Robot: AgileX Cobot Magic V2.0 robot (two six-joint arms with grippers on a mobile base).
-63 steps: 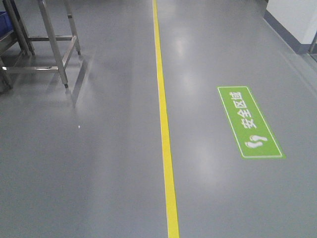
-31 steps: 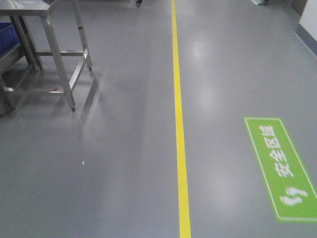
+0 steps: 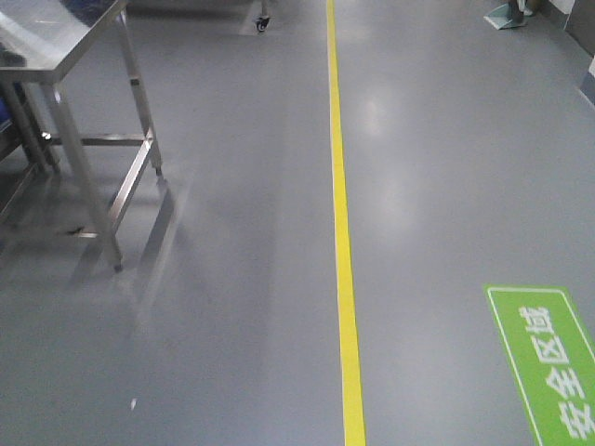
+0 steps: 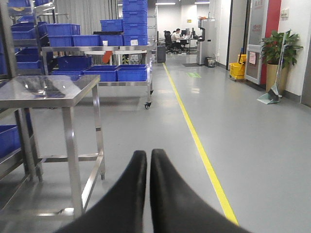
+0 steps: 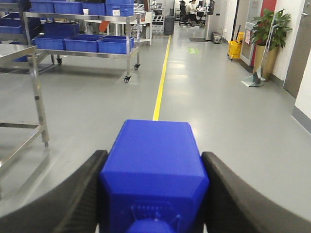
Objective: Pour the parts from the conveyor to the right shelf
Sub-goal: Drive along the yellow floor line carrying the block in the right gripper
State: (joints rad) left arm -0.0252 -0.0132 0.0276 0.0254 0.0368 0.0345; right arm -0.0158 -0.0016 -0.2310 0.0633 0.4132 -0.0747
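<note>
A bright-blue cube part [image 5: 155, 141] fills the lower middle of the right wrist view, stud end toward the camera. My right gripper [image 5: 154, 158] is shut on it, one black finger pressed to each side. In the left wrist view my left gripper [image 4: 148, 153] is shut, its two black fingers together with nothing between them, hanging above the grey floor. A castor-wheeled steel shelf [image 4: 124, 83] loaded with deep-blue bins stands ahead on the left, its steel rail [image 5: 92, 53] also showing in the right wrist view. The conveyor is out of view.
A bare steel table [image 3: 56, 46] stands close on the left, its top [image 4: 48, 92] also in the left wrist view. A yellow floor line [image 3: 342, 232] runs ahead, with a green floor sign [image 3: 548, 362] to its right. A yellow mop bucket [image 4: 237, 70] and a potted plant [image 4: 277, 53] line the right wall.
The front view has advanced along the yellow line. The steel table has come nearer on the left and the green floor sign has slid down toward the lower right corner.
</note>
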